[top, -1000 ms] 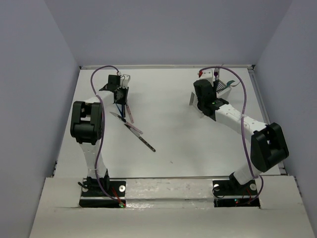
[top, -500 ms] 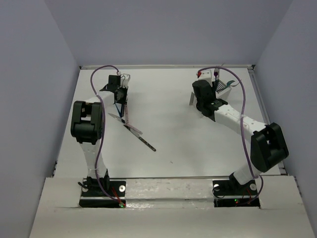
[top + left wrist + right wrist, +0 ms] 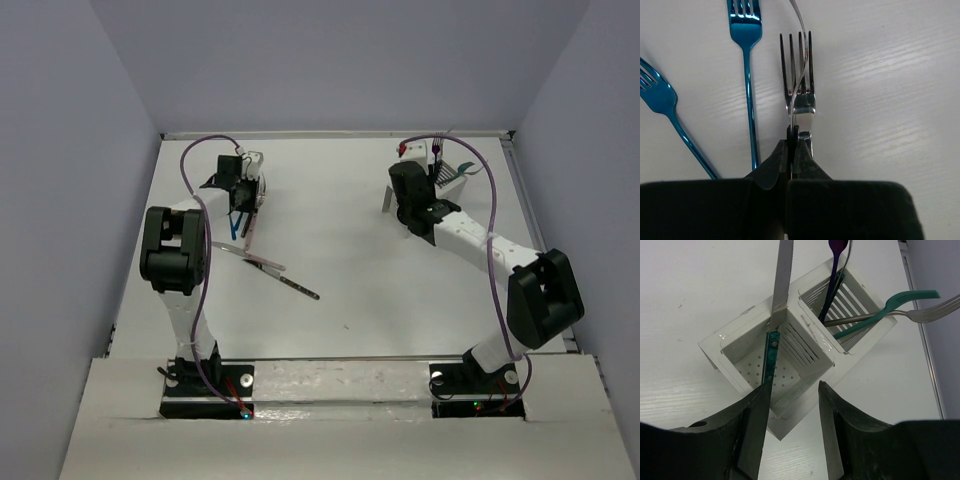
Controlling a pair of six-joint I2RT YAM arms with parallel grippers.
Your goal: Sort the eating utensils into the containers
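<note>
At 10 o'clock on the table (image 3: 340,210), the left gripper (image 3: 792,142) had its fingers pressed together on a slim metal utensil (image 3: 801,55), seen edge-on from the wrist; its kind could not be told. A dark-tined fork (image 3: 801,102) showed directly behind the pinched piece. A blue fork (image 3: 746,27) lay at 11 o'clock from the fingertips and a second blue fork (image 3: 662,97) at 10 o'clock, both flat on the table and apart from each other. Two more utensils (image 3: 262,263) (image 3: 300,290) lay nearly in line toward 8 o'clock on the table, too small to name. At 2 o'clock, the right gripper (image 3: 795,390) hung over the white caddy (image 3: 735,347) with its fingers partly open. A teal-handled knife (image 3: 771,352) stood in the near compartment, handle down beside the left finger, its serrated blade leaning out over the rim toward 12 o'clock. The far compartment held a purple handle (image 3: 836,255), a teal fork (image 3: 900,299) and a silver fork (image 3: 935,312), both forks slanting out over the rim toward 3 o'clock.
</note>
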